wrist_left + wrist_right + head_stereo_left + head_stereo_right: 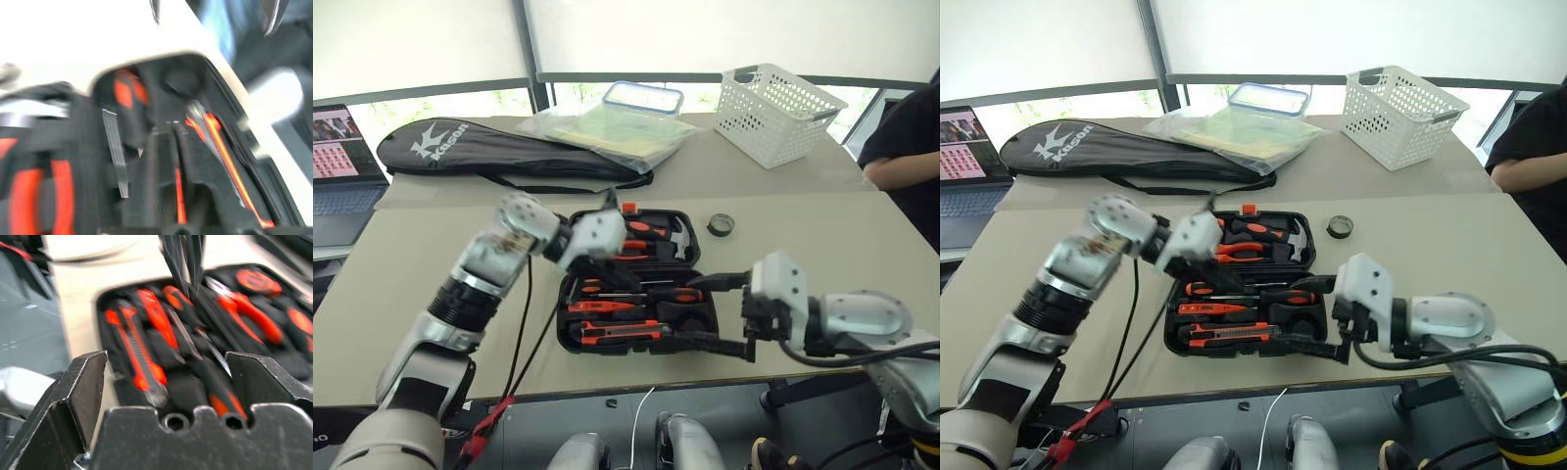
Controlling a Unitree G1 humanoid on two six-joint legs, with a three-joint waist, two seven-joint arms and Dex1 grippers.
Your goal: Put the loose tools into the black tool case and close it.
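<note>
The right claw [717, 311] is held with its two black fingers spread wide and empty, one above the other, at the near right corner of the black tool case [677, 328]. The left claw [610, 201] is seen over the far half of the case, pointing across it; whether its fingers are apart or together cannot be told, and nothing is seen gripped in it.

The case lies open and flat on the desk [822, 235], near its front edge. In the near half, the two screwdrivers [646, 292] and the utility knife [619, 331] are seated in their slots, and a slim orange tool is lying between them. In the far half the pliers [641, 233] and hammer [677, 238] are seated. The small black tape roll [722, 225] is left out on the desk, just beyond the case's far right corner and well clear of both claws. A racket bag [499, 152] and a white basket [771, 113] are set farther back.

The loading step is judged nearly done, with the tape roll the one loose item remaining. The next move calls for the right claw to be carried past the case to the roll, lowered over it, closed on its rim, and brought back to its round recess. Only then can the lid half be folded over and latched.
</note>
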